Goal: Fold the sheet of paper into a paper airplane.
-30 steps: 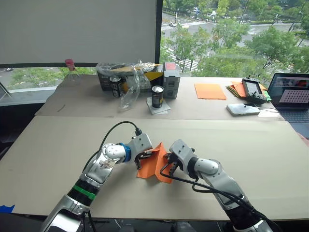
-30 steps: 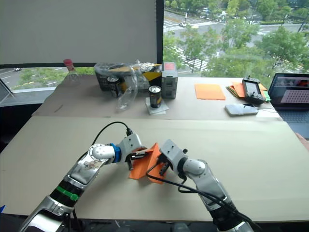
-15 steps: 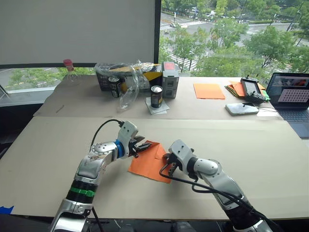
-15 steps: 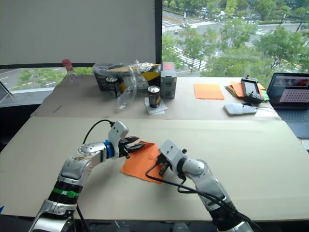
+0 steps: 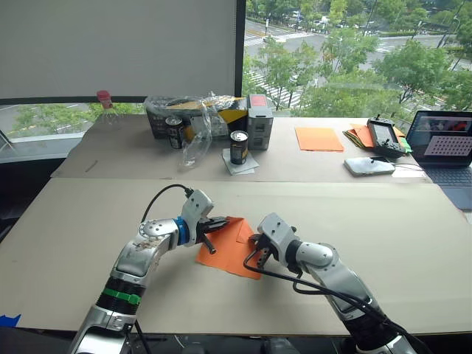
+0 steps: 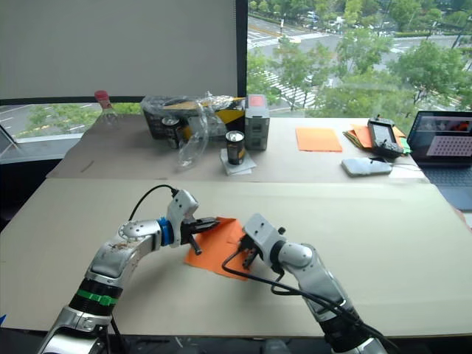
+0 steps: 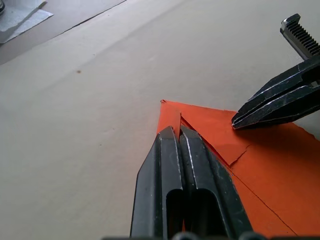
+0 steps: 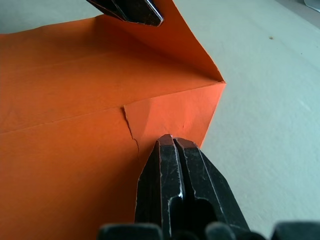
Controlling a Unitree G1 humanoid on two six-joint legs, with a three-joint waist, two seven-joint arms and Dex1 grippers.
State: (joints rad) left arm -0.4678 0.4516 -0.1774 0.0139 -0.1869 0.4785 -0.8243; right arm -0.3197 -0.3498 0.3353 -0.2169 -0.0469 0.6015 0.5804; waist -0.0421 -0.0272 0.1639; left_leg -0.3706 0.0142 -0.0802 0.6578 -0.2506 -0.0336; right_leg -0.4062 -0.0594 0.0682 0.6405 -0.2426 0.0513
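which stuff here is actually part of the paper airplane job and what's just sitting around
In the job:
sheet of paper, creased, far part raised off the table
left gripper, shut, at its far corner
right gripper, shut, on its right edge

Lying about:
smooth orange sheet
cans
laptop

Wide beige matte tabletop [image 5: 88, 236] under both hands, one seam running across it ahead of the fingers. Beyond the seam, a second brownish-grey table surface [image 5: 133, 158] reaching to the window. Ahead and left of the hands: lowered pale grey roller blind [image 5: 118, 48]. A dark vertical window frame post [image 5: 240, 51] splits it from clear glass ahead and right, showing green treetops [image 5: 346, 66] and a street. Flat daylight, soft shadows.
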